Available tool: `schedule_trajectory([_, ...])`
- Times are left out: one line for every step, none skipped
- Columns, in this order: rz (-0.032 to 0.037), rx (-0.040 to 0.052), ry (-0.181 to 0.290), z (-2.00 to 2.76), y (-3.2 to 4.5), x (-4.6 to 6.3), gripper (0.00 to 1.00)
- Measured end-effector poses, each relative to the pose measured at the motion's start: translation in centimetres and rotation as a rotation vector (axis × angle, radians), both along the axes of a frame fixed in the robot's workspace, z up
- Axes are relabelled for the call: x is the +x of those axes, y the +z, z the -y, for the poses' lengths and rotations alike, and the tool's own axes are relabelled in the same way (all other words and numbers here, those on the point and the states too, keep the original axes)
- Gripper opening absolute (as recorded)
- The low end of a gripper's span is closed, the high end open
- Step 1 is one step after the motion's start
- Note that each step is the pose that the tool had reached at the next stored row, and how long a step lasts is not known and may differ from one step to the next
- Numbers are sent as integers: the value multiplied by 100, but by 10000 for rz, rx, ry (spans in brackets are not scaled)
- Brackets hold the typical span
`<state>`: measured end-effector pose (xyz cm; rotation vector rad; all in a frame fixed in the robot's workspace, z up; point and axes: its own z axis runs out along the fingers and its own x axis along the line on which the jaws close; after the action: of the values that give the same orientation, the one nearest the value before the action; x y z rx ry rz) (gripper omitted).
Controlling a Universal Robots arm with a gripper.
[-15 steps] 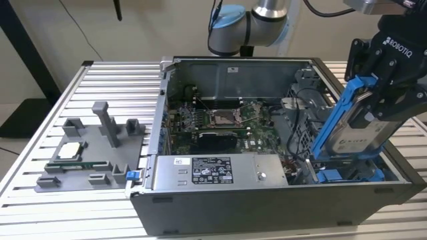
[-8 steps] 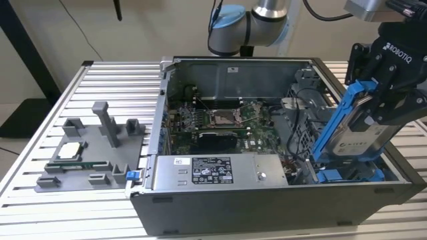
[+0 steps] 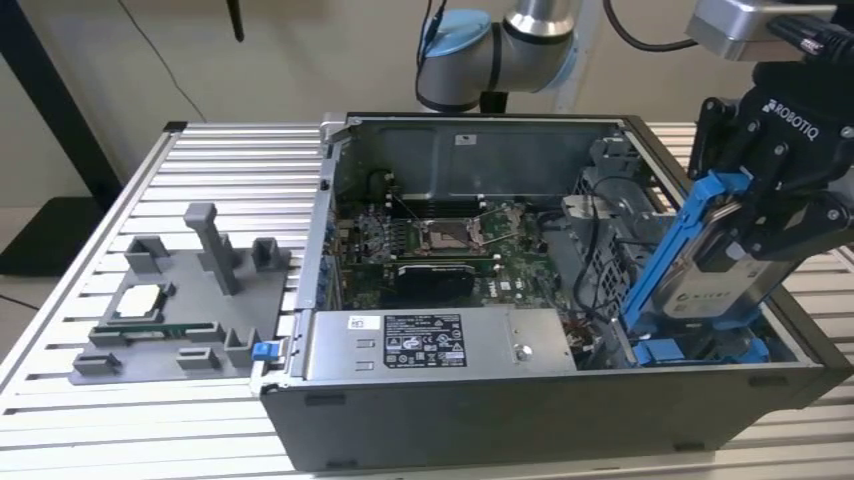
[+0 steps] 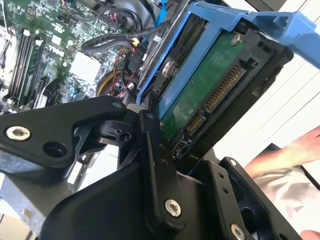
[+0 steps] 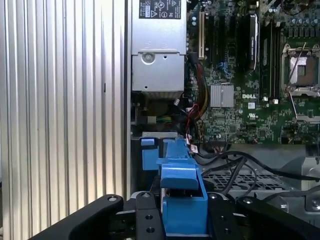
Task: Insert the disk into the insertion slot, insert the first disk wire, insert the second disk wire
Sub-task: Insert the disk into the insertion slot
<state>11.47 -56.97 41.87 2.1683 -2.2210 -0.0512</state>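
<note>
A ribbed metal table (image 3: 80,420) stands before a plain beige wall, and on it sits an open case (image 3: 534,430) with its side panel off. Inside lie the motherboard (image 3: 441,240) and, along the near wall, a grey labelled power supply (image 3: 427,345). On the table at the exterior view's left of the case is a grey jig (image 3: 187,300) with a square chip (image 3: 138,300) resting on it. The arm (image 3: 494,50) reaches in from behind the case, and its black tool (image 3: 763,228) hangs over the case's corner at the exterior view's right. The tool is closed on the disk (image 3: 707,275), one finger on each long side of the blue carrier. The disk stands steeply tilted, upper end towards the exterior view's right, lower end down by the slot (image 3: 694,352) with its blue fittings; I cannot tell whether they touch. In the second wrist view the disk (image 4: 200,95) shows its green circuit board and connector edge, pinched by the tool (image 4: 172,150), with a person's hand (image 4: 295,150) blurred beyond the case. In the first wrist view the carrier's blue end (image 5: 182,190) sits between the fingers (image 5: 146,220), with black cables (image 5: 235,162) lying loose just beside it.
</note>
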Motion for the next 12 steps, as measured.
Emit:
schedule_trajectory([-6,-1,0,2,-11,2,0])
schedule_trajectory([-14,0,2,4,-24,6,0])
schedule_trajectory([-19,2,1,5,-35,10,0])
schedule_trajectory([-21,5,0,6,-45,13,0])
schedule_trajectory([-21,15,0,5,-53,19,0])
schedule_trajectory([-23,20,0,6,-59,26,0])
schedule_trajectory([-24,23,0,5,-65,32,0])
schedule_trajectory([-26,23,0,5,-72,36,0])
schedule_trajectory([-29,22,0,5,-80,39,0])
schedule_trajectory([-31,24,-1,6,-92,39,0])
schedule_trajectory([-35,24,-2,6,-104,39,0])
schedule_trajectory([-38,22,-2,6,-115,40,0])
